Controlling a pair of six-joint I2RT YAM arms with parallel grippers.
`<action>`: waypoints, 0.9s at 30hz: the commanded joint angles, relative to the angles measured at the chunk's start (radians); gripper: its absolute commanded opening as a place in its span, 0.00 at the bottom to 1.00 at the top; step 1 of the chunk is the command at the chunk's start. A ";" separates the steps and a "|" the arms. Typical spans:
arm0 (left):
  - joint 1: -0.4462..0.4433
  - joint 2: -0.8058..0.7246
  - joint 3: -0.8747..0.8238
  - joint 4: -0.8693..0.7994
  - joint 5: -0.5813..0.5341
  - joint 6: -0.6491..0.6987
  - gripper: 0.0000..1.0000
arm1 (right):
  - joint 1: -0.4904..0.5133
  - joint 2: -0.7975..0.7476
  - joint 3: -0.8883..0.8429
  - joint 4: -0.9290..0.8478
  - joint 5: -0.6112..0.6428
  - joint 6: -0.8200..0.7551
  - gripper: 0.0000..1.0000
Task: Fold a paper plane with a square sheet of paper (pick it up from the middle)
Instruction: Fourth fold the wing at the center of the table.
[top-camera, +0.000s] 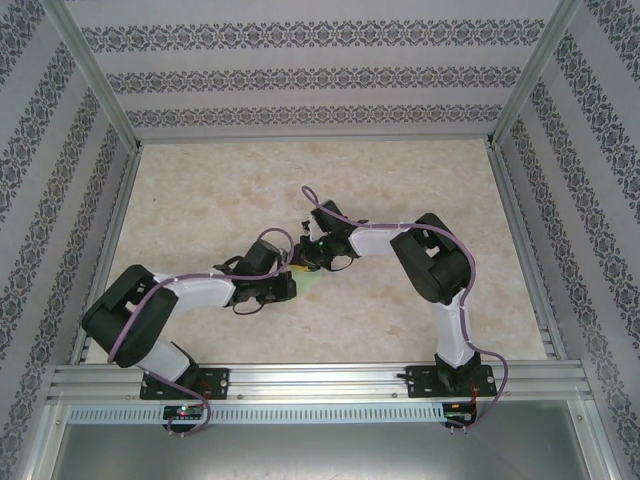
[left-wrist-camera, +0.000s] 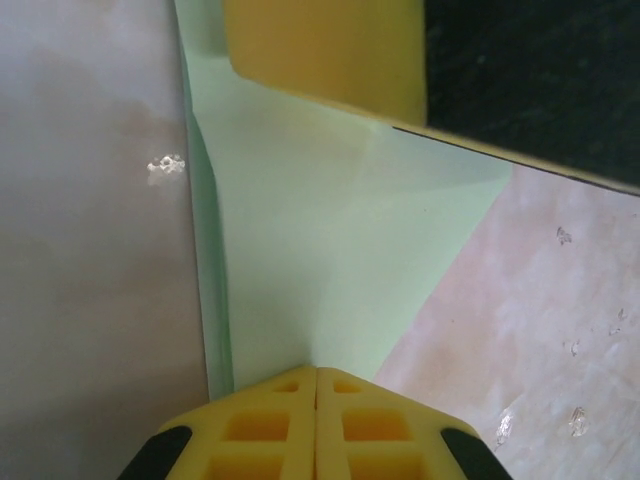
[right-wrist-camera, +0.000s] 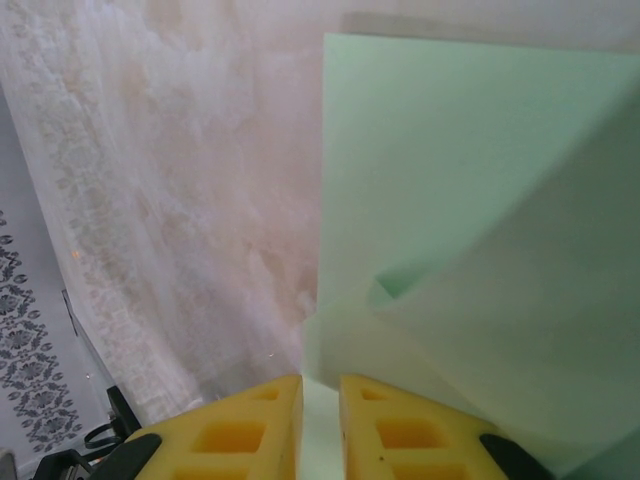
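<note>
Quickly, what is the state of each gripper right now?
Left gripper: closed, pinching the green paper.
Right gripper: slightly open, at the same paper.

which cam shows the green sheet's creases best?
Left wrist: the sheet spreads from the shut left gripper, creases and angled edge clear. Right wrist shows the sheet as a flat panel under a curled flap; top external, a small green sliver.

Green paper (left-wrist-camera: 320, 250) on marbled beige table (top-camera: 220, 190)

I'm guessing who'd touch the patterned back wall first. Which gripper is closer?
Right. The right gripper reaches slightly farther toward the back wall; the left gripper sits nearer the arm bases.
</note>
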 joint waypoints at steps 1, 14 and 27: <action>0.008 0.008 -0.074 -0.065 -0.065 -0.002 0.07 | -0.015 0.014 -0.031 -0.011 0.092 0.011 0.18; 0.008 0.013 -0.068 -0.084 -0.083 -0.004 0.01 | -0.085 -0.234 -0.126 0.038 0.061 -0.003 0.20; 0.008 0.011 -0.059 -0.095 -0.078 -0.001 0.00 | 0.049 -0.186 -0.151 0.057 0.041 0.004 0.09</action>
